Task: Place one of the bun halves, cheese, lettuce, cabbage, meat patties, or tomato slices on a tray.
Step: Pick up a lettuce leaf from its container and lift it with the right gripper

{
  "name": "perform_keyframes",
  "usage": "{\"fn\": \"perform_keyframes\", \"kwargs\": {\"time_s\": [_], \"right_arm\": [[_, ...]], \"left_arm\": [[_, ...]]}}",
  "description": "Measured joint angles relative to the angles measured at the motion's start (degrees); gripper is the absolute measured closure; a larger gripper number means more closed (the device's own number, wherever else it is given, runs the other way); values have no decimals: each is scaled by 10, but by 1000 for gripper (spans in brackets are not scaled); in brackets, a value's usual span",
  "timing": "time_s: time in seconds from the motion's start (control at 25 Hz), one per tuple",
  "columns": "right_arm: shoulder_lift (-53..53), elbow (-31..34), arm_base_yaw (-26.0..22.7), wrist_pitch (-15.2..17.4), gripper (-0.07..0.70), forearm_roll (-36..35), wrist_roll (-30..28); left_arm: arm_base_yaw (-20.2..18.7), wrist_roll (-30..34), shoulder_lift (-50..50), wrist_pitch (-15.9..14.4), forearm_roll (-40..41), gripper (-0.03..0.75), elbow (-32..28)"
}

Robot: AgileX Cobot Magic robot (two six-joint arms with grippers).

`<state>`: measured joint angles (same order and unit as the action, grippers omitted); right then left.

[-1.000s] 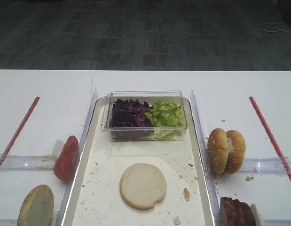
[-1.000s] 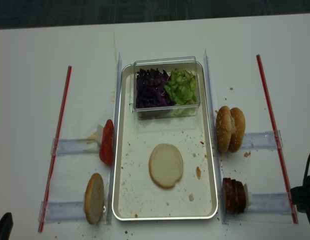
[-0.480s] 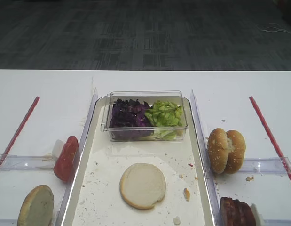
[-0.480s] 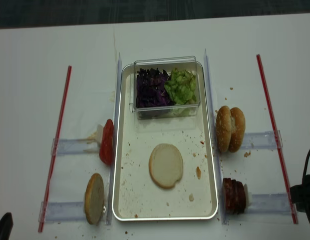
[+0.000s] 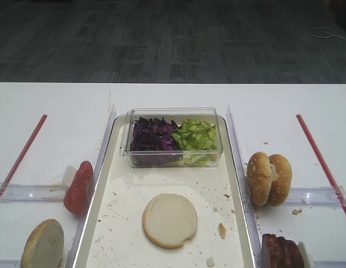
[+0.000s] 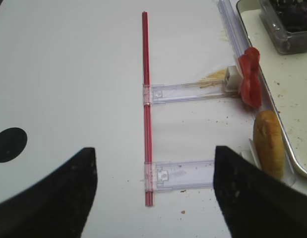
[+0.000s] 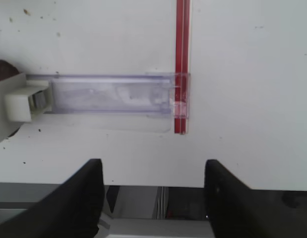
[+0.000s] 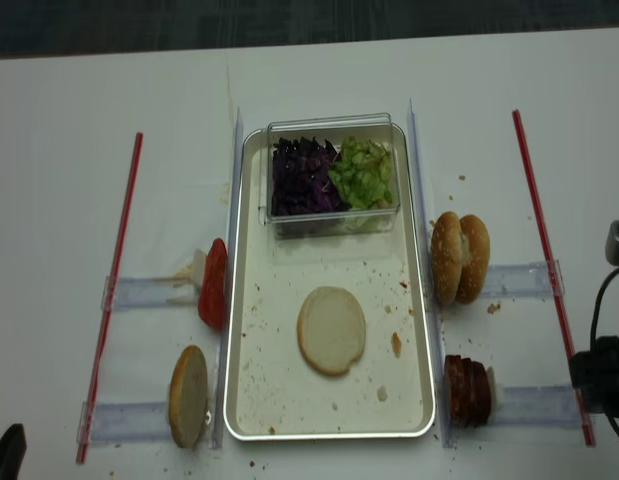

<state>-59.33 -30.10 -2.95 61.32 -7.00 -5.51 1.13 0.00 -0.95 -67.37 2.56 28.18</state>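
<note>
On the tray (image 8: 251, 300), 1 bun half (image 8: 331, 330) already lies cut face up near the middle. At the tray's far end sits a clear box (image 8: 334, 125) with purple cabbage (image 8: 299, 177) in its left part and green lettuce (image 8: 363, 175) in its right. Left of the tray stand the tomato slices (image 8: 213, 284) and, nearer the camera, another bun half (image 8: 188, 396) on edge. Right of the tray stand 2 bun halves (image 8: 460, 257) and the meat patties (image 8: 468, 390).

The right gripper (image 7: 152, 191) has its jaws spread wide and empty, hovering over the table edge well right of the tray, with a clear plastic holder (image 7: 111, 94) and a red strip (image 7: 182, 64) ahead of it. The patties look like its nearest pick. To do it well, I would come in over the outermost patty, close on its flat faces without dragging the neighbours, lift clear of the tray's rim and set it flat on the bun.

The left gripper (image 6: 153, 193) is also spread and empty, left of the tray.

In the right wrist view the patties show only as a dark sliver at the left edge. In the first overhead view the patties and the left bun half are cut off at the bottom. I can't see any cheese. How many tomato slices or patties are stacked is hard to count.
</note>
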Motion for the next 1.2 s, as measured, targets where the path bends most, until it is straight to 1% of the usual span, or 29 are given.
{"fn": "perform_keyframes", "kwargs": {"time_s": [0.28, 0.68, 0.96, 1.2], "right_arm": [[-77, -51, 0, -12, 150, 0, -5], [-177, -149, 0, -21, 150, 11, -7], [-270, -228, 0, -22, 150, 13, -12], [-357, -311, 0, -23, 150, 14, -22]], "left_arm": [[0, 0, 0, 0, 0, 225, 0], [0, 0, 0, 0, 0, 225, 0], [0, 0, 0, 0, 0, 225, 0], [0, 0, 0, 0, 0, 225, 0]]}}
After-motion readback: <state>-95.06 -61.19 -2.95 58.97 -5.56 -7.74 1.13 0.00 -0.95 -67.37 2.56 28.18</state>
